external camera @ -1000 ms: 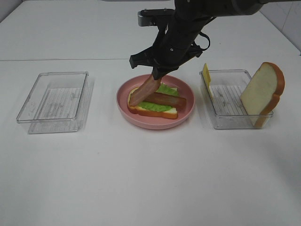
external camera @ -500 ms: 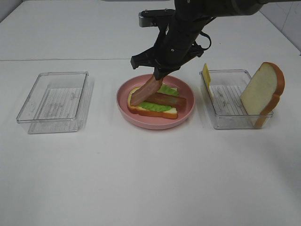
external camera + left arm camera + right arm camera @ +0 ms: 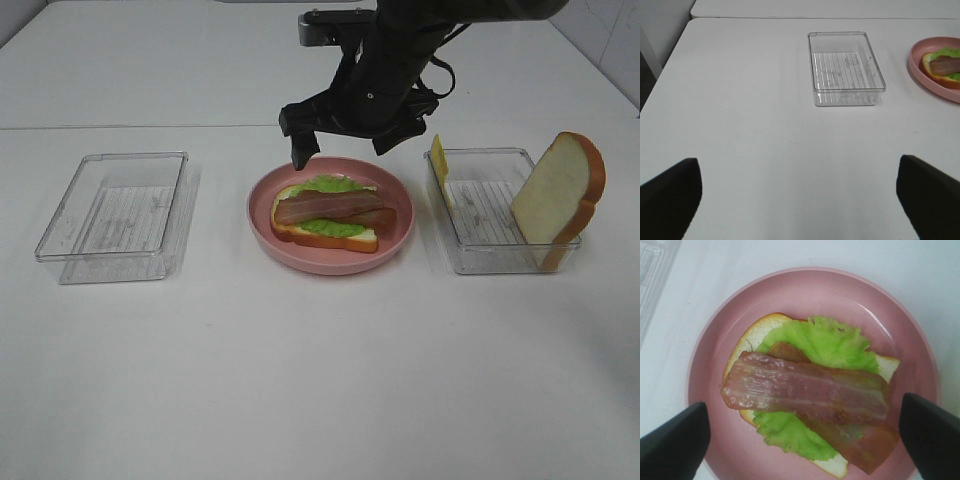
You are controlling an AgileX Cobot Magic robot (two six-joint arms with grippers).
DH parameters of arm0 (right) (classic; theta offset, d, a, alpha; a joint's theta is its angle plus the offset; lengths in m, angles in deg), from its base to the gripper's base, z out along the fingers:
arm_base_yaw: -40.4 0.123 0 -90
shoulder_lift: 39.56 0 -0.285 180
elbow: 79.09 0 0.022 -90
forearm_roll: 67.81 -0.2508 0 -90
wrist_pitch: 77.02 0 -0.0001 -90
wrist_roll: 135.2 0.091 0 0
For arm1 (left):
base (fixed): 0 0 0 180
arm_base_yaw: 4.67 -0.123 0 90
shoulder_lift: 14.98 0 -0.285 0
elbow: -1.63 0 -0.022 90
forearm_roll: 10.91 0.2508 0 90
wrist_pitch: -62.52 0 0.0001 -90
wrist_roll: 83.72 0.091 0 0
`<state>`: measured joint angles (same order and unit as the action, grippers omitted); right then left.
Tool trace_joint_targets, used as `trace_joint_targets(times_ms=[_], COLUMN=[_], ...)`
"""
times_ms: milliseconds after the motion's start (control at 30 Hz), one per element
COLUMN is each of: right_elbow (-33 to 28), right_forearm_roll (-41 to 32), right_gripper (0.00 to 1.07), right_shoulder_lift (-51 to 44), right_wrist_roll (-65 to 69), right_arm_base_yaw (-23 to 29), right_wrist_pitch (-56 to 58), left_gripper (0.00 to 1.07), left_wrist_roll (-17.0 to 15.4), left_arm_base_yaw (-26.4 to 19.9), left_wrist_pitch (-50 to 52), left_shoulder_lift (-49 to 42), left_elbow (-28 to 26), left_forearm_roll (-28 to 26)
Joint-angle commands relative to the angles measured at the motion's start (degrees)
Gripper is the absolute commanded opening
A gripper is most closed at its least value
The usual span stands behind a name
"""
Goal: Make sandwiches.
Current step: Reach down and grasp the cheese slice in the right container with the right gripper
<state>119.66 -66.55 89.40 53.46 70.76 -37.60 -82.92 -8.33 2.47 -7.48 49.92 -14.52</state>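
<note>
Toward the counter's left edge, the clear tray (image 3: pixel 112 215) sits empty. The left end effector (image 3: pixel 800 197) hangs spread over bare counter near it, holding nothing.

At mid-counter, on the pink plate (image 3: pixel 400 238), the sandwich (image 3: pixel 325 228) has changed. The bacon strip (image 3: pixel 325 206) that was pinched and slanting down a second ago now lies flat across the lettuce and the first strip. The right end effector (image 3: pixel 342 152) has let go and hovers spread just above it.

The bacon layer looks finished. In the tray (image 3: pixel 500 266) toward the right edge, the cheese slice (image 3: pixel 438 160) and the top bread slice (image 3: pixel 558 195) lean untouched, so they are probably next.
</note>
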Motion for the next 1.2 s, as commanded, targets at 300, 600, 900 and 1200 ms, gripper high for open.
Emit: trace_joint_targets(times_ms=[300, 600, 900, 1200], right_elbow=[12.4, 14.5, 14.5, 14.5], right_forearm_roll=[0.2, -2.8, -3.2, -3.8], right_gripper=[0.99, 0.99, 0.98, 0.98], right_shoulder_lift=[-2.4, -1.2, 3.2, 7.1], right_wrist_roll=[5.8, 5.7, 4.6, 3.8], right_arm_base_yaw=[-2.5, -10.8, -14.7, -14.9], right_wrist_pitch=[20.6, 22.1, 20.6, 15.7], left_gripper=[0.98, 0.98, 0.98, 0.98], left_wrist_roll=[-0.1, -0.1, -0.1, -0.1], left_arm_base_yaw=[0.2, 0.2, 0.2, 0.2], left_wrist_pitch=[0.8, 0.8, 0.8, 0.8], left_shoulder_lift=[-1.0, -1.0, -1.0, -1.0], left_elbow=[0.3, 0.3, 0.3, 0.3], left_forearm_roll=[-0.1, -0.1, -0.1, -0.1])
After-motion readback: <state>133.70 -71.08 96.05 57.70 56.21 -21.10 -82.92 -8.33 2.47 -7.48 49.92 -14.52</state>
